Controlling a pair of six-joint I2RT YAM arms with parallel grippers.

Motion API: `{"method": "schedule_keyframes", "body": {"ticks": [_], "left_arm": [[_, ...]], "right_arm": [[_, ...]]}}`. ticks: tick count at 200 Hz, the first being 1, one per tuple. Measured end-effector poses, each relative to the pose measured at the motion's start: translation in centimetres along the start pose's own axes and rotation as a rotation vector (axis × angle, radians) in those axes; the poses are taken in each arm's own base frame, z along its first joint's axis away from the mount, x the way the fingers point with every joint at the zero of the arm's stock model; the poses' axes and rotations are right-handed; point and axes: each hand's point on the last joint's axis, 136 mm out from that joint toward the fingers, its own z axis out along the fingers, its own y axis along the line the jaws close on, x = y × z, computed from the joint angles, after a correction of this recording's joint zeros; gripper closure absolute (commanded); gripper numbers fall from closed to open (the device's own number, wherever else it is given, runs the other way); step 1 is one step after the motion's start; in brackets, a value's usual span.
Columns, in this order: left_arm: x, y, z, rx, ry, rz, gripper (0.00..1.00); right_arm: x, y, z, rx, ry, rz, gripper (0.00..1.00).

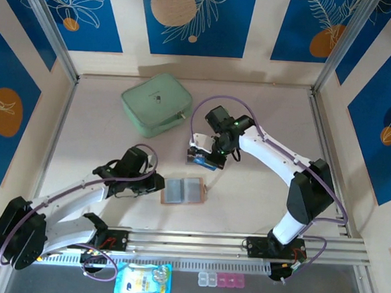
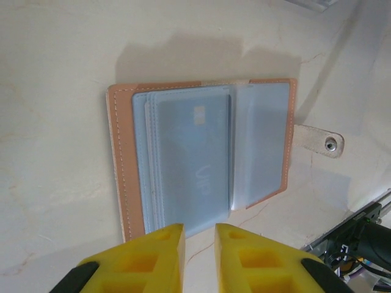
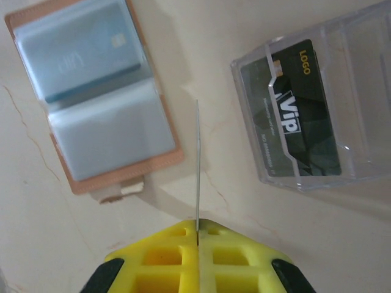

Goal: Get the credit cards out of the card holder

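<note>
Right end effector (image 3: 197,231): yellow fingers (image 3: 165,250) pinched shut on 1 credit card (image 3: 197,159), seen edge-on as a thin line rising straight out of the pinch. Card holder (image 3: 91,91) lies up-left of that card, open flat on the bench (image 3: 49,232), clear of the fingers. Its side tab (image 3: 122,190) is on the edge nearest the end effector. 1 pale blue card (image 3: 79,52) sits in the far pocket behind the grey sleeve. Clear plastic box (image 3: 360,73) lies to the right of the held card, also apart from it, with a dark VIP card (image 3: 302,110) inside.

Left end effector (image 2: 200,238): narrow gap between the yellow fingers, nothing in it. The card holder is dead ahead, its near edge just beyond the fingertips; cannot tell if they touch. The stack of grey sleeves lies on the left half, top sleeve showing a blue-grey card with VIP print. The tab sticks out on the right.

Top view: the right end effector hangs over the clear plastic box, and the card holder lies nearer the arm bases, between the 2 arms. The left end effector is just left of the holder. Mint-green zip case (image 1: 156,105) sits well apart at the far side of the bench.
</note>
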Motion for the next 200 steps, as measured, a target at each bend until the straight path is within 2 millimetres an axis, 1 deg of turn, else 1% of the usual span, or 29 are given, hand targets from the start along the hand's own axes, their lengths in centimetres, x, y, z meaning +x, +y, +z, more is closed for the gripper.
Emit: {"method": "schedule_keyframes", "body": {"ticks": [38,73,96,116,163,200], "left_arm": [[0.1,0.3,-0.5,-0.008,-0.011,-0.004,0.76],[0.2,0.7,-0.6,-0.028,-0.013,-0.010,0.76],[0.1,1.0,-0.6,-0.039,-0.015,-0.015,0.76],[0.0,1.1,-0.7,-0.044,-0.020,-0.018,0.76],[-0.1,1.8,-0.8,-0.067,-0.024,-0.035,0.76],[-0.3,2.1,-0.9,-0.075,-0.028,-0.046,0.76]], "right_arm": [[-0.7,-2.5,-0.2,0.000,0.009,-0.057,1.00],[-1.9,-4.8,-0.2,-0.009,-0.009,-0.089,1.00],[-3.0,-6.5,0.0,-0.013,-0.028,-0.107,1.00],[-3.5,-7.7,0.4,-0.020,-0.034,-0.116,1.00],[-3.8,-9.7,1.4,-0.049,-0.038,-0.123,1.00],[-3.8,-10.3,2.2,-0.082,-0.034,-0.126,1.00]]}}
